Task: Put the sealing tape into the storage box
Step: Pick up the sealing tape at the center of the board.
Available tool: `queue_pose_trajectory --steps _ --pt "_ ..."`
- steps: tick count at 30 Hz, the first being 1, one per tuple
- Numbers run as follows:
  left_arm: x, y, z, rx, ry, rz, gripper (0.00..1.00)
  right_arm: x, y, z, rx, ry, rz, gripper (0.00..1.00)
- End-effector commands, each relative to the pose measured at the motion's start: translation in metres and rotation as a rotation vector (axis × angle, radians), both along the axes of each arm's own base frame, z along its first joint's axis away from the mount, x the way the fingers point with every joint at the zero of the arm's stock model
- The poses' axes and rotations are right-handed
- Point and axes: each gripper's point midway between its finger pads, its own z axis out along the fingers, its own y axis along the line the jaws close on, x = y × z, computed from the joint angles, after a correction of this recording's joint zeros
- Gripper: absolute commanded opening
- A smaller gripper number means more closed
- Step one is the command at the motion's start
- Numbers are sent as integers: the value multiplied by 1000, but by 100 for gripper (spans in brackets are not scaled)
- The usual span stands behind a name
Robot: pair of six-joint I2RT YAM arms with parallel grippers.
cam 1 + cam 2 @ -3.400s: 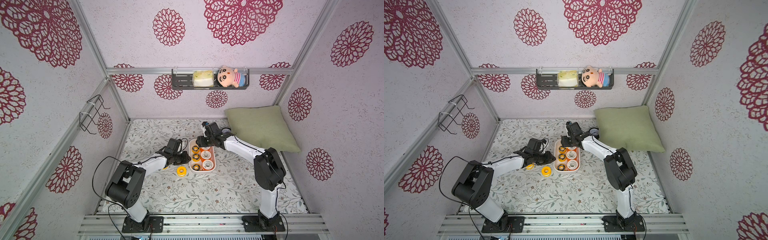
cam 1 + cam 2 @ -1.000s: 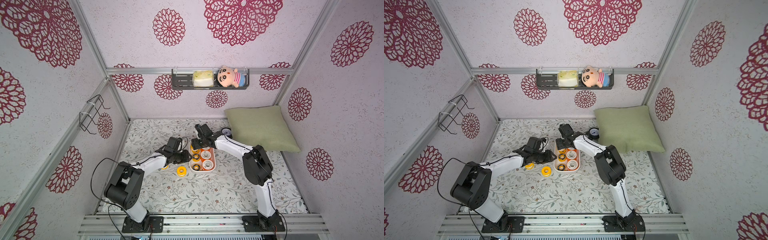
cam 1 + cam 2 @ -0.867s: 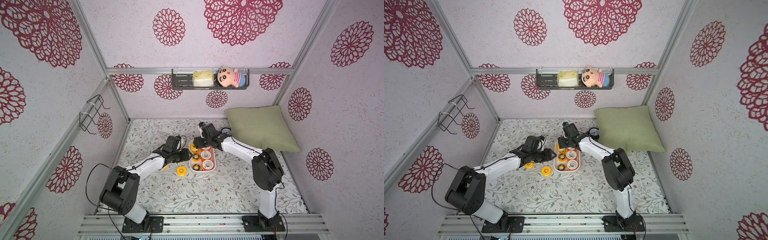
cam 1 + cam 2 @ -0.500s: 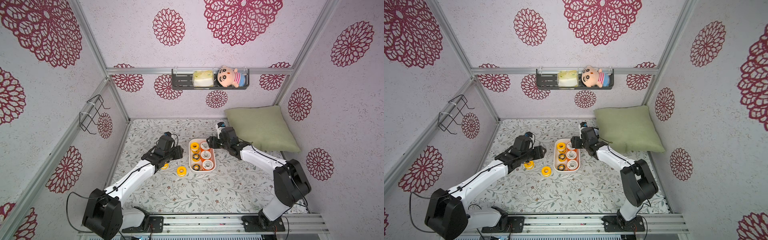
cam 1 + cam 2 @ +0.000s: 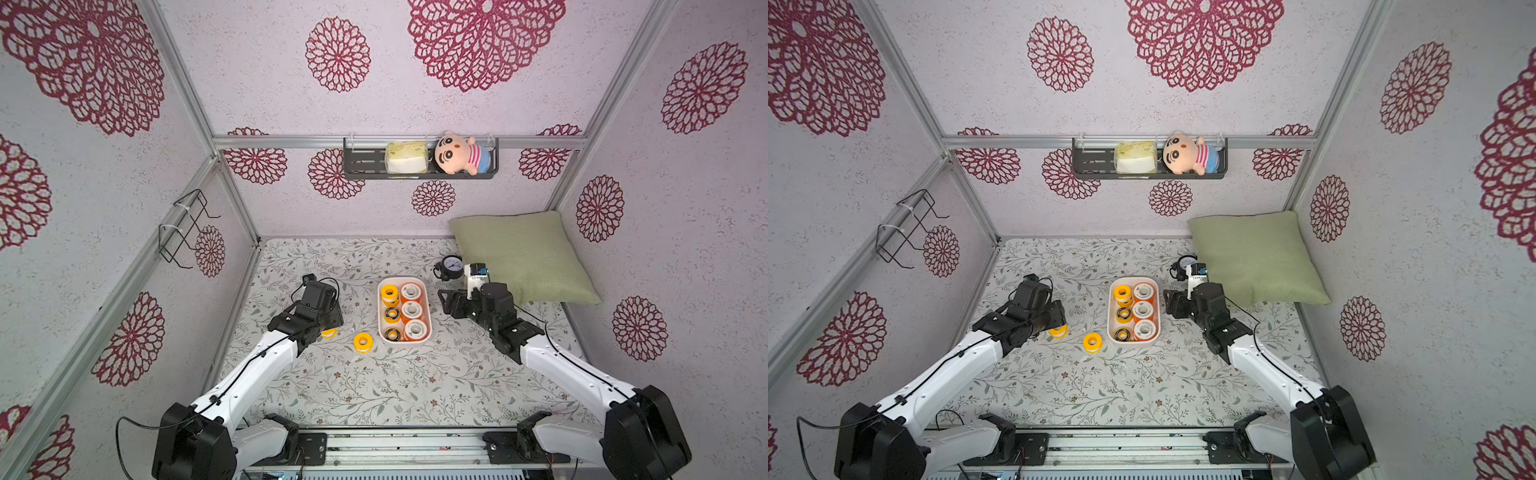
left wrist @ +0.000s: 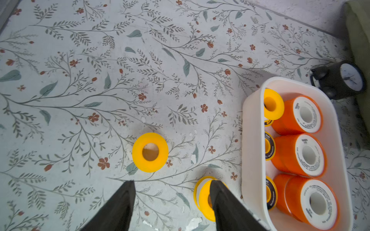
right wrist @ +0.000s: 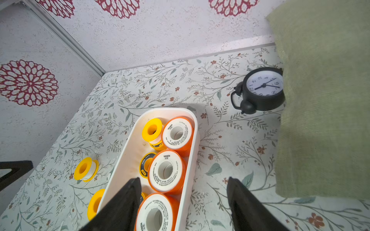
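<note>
Honestly, centre the open, empty left gripper [image 6: 171, 182] over the flat-lying all-yellow tape spool [image 6: 138, 153] before squeezing; right gripper [image 7: 184, 179] hangs open and empty too.

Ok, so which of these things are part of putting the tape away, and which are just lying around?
Part of the job:
box
spools in it
loose spool by the box
second loose spool

Just lying about:
clock
pillow
doll
yellow pack
shelf
wire rack
</note>
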Motion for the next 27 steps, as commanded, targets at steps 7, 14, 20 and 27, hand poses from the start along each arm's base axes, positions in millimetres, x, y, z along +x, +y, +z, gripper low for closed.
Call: queue_pose_trajectory --steps 7,14,20,27 --pt "-11 32 -25 79 113 88 80 -24 -26 11 -26 -83 -45 76" --pt "-6 25 -58 85 232 51 88 -28 -32 6 -31 -78 -66 77" --pt "3 17 -74 86 282 2 93 -27 -30 3 -31 -69 -60 77" --pt "15 13 -88 73 316 -39 95 -26 -32 0 -38 -59 -68 77"
